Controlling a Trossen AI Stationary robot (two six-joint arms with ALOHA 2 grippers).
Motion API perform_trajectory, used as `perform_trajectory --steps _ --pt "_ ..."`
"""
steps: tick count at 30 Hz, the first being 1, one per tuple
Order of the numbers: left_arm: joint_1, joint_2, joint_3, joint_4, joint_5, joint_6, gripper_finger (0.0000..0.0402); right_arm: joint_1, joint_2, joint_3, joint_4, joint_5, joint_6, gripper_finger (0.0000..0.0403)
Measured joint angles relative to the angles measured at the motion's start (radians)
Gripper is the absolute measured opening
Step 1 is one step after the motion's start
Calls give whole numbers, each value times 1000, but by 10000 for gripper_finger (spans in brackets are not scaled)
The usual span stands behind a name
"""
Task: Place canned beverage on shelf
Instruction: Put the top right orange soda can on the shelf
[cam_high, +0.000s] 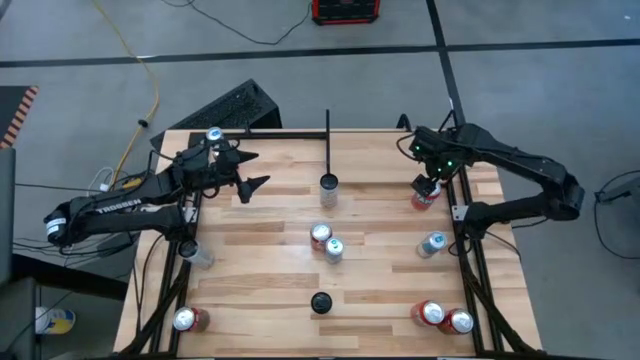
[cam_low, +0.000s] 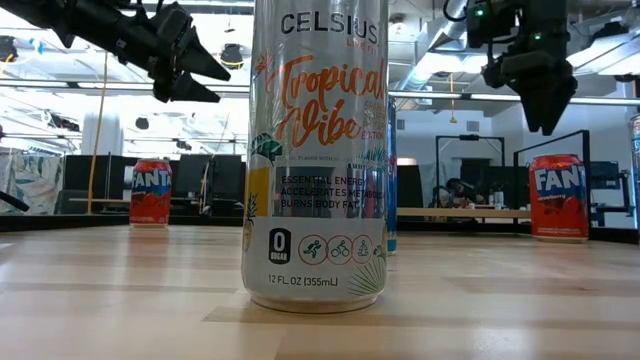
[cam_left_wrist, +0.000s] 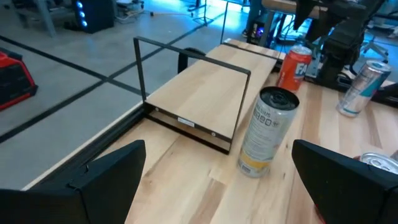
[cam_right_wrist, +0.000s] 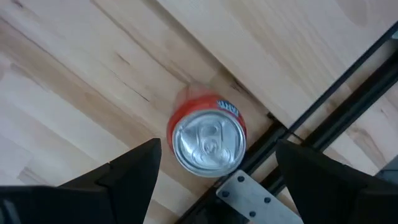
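Note:
A red Fanta can (cam_high: 425, 196) stands upright on the table just in front of the shelf bay (cam_high: 385, 160), close to the black tube frame (cam_high: 462, 190) on the right. My right gripper (cam_high: 431, 181) hangs open straight above it. In the right wrist view the fingers stand on either side of the can's silver top (cam_right_wrist: 208, 143), and in the low view the gripper (cam_low: 545, 100) is clear above the can (cam_low: 558, 196). My left gripper (cam_high: 256, 170) is open and empty at the far left. It faces a tall silver can (cam_left_wrist: 267, 130) at the near end of the thin black divider bar (cam_high: 327, 140).
Several more cans stand about the table: two at the middle (cam_high: 326, 241), one right of them (cam_high: 435, 243), a tall Celsius can at the near middle (cam_high: 320, 302), two at the near right (cam_high: 445, 317), and others along the left edge (cam_high: 186, 320).

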Motion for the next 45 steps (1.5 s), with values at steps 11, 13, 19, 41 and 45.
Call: perform_trajectory --steps 11,13,19,41,45 --pt "0 0 0 6 10 20 391 1 -98 -137 56 -29 92 345" --pt "0 0 0 6 10 26 391 1 -110 -146 75 -36 103 345" --pt "0 0 0 3 22 30 391 1 -119 -187 109 -47 150 345" --pt "0 0 0 3 26 38 391 3 -120 -284 219 -24 178 342" --pt "0 0 0 2 26 47 391 3 -120 -284 219 -23 178 321"
